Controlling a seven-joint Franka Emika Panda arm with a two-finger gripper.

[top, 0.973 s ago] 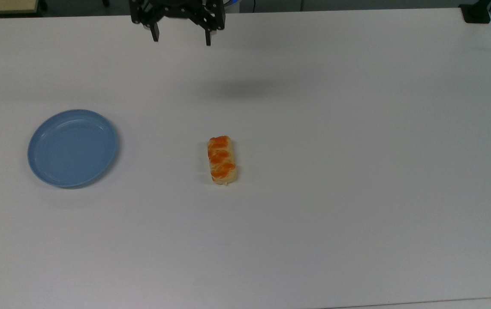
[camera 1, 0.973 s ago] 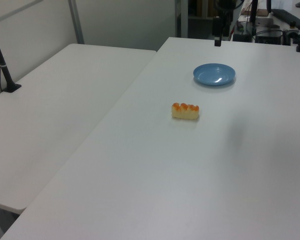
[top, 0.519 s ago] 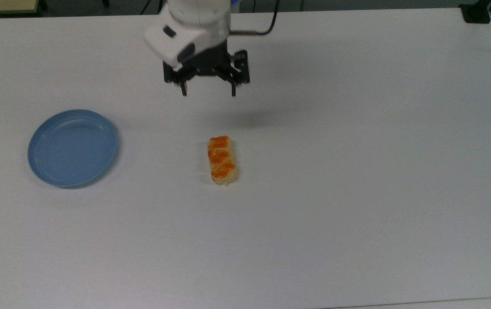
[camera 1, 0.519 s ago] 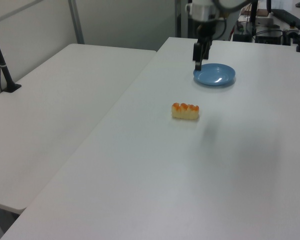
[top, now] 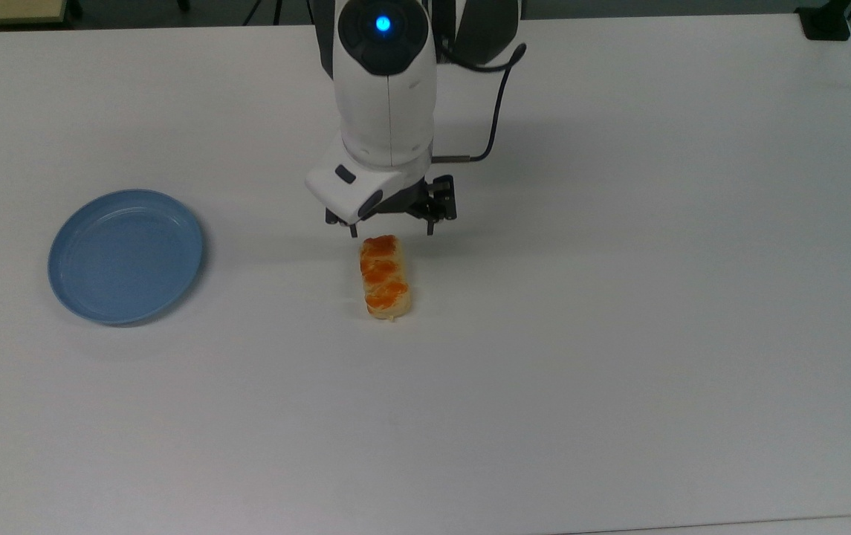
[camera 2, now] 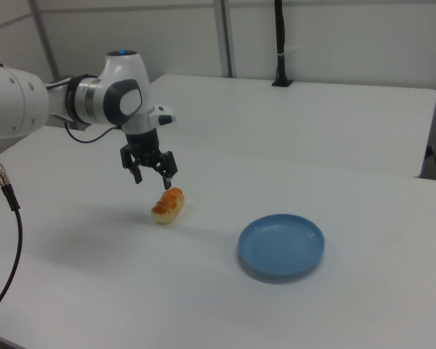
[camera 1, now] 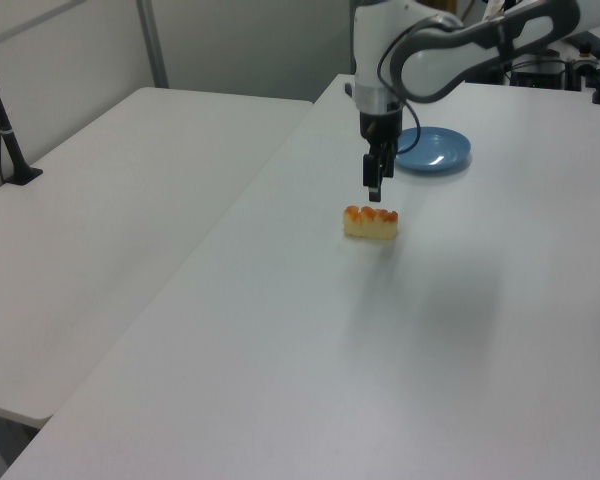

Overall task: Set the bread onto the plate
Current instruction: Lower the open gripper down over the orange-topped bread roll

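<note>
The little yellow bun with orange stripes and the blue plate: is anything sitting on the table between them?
Nothing. In the top view, bare white table separates the small pale-yellow twisted bun from the round light-blue plastic plate.

arm [top: 386, 96]: white shell, grey joints | blue light | black cable [top: 498, 96]

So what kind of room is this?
Probably a robot lab: a white robot arm bolted beside plain white tables, a black camera pole, and cluttered equipment benches behind.
</note>
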